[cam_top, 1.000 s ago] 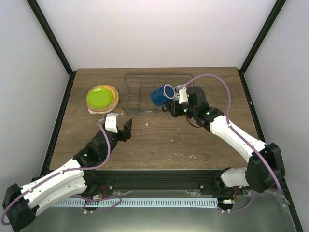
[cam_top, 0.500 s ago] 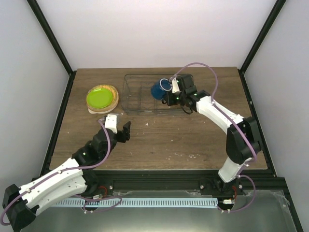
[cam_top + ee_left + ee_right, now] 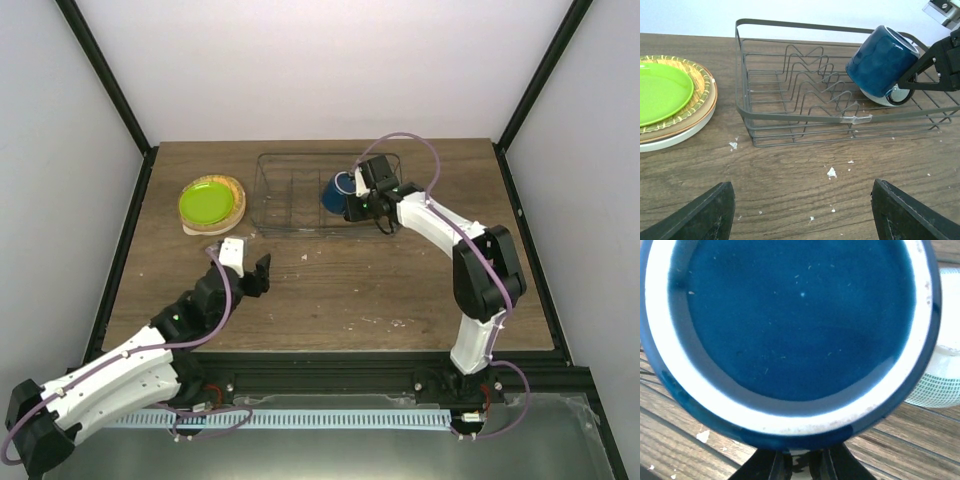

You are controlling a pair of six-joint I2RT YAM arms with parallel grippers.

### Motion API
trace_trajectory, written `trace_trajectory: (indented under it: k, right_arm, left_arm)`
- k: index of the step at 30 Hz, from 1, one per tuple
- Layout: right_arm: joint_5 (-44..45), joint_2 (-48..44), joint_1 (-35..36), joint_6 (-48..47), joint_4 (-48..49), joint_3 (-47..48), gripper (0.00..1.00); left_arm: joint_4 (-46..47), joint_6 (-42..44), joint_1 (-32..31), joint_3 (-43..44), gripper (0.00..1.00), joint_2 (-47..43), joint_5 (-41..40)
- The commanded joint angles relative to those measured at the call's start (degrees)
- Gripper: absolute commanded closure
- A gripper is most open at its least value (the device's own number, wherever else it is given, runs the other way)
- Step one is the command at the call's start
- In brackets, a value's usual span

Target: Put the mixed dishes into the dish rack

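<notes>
right gripper (image 3: pixel 356 196): my fingers are clamped on the handle of the dark blue mug (image 3: pixel 882 59); it hangs tilted, mouth toward my wrist, base toward the left
where the mug is: over the right end of the dish rack (image 3: pixel 790 118), low above its wires; whether it touches them i cannot tell
left gripper (image 3: pixel 247 262): my 2 fingers are spread wide and hold nothing; they hover well above the table (image 3: pixel 400 290), near the rack's front left corner
how the mug handles: glazed ceramic by the look of it, so stiff, slick and quick to chip; i judge it light enough for a handle grip, though hung off 1 side it will want to swing; a slow set-down suits it, no drop onto the wire
where to hold: the handle grip i have now serves; the handle shows as a dark loop at my right fingers in the left wrist view
waiting: 3 plates stacked on the table left of the rack; lime-green plate (image 3: pixel 660 92) on top, tan woven-look plate (image 3: pixel 704 86) under it, beige plate (image 3: pixel 687 136) at the bottom showing a white edge; flat and slick, probably best taken by the rim
pale mint bowl (image 3: pixel 940 371): just beside the mug at the right edge of the right wrist view; whether it sits inside the rack i cannot tell
</notes>
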Motion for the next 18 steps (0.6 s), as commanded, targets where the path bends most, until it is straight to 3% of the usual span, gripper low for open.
trace_trajectory:
  k: [1, 18]
  right_arm:
    - [0.85, 1.18, -0.95, -2.15, 0.82, 4.18, 0.99]
    - [7.7, 3.66, -2.06, -17.93, -1.88, 3.22, 0.99]
  left_arm:
    - [-0.41, -0.35, -0.09, 1.42, 0.24, 0.71, -0.21]
    - [1.16, 0.01, -0.14, 1.7, 0.23, 3.53, 1.34]
